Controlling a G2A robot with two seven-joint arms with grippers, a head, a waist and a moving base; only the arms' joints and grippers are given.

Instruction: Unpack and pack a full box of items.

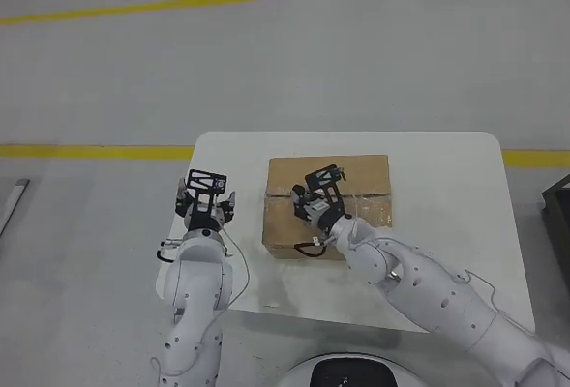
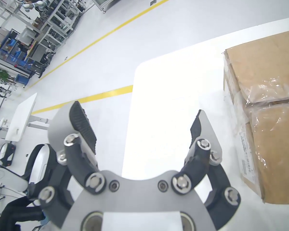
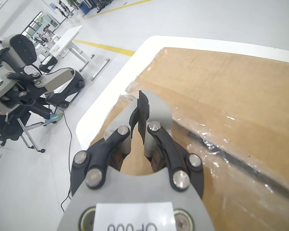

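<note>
One cardboard box point(image 1: 362, 174) sits on your table point(image 1: 449, 193). Your right wrist view adds clear tape point(image 3: 202, 123) on its seam under the right gripper point(image 3: 141, 111), jaws together; the left gripper point(image 2: 137, 118) gapes wide alongside.

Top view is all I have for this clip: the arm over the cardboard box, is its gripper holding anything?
Observer: That is the right gripper. Its wrist view shows the pads closed together above the cardboard box, with nothing visibly held.
Reviewer: Is the box sealed?
Observer: Yes. Wrinkled clear tape covers the seam, and both flaps lie flat.
Reviewer: And the other arm?
Observer: The left gripper is open and empty over the white table, beside the box and not touching it.
</note>
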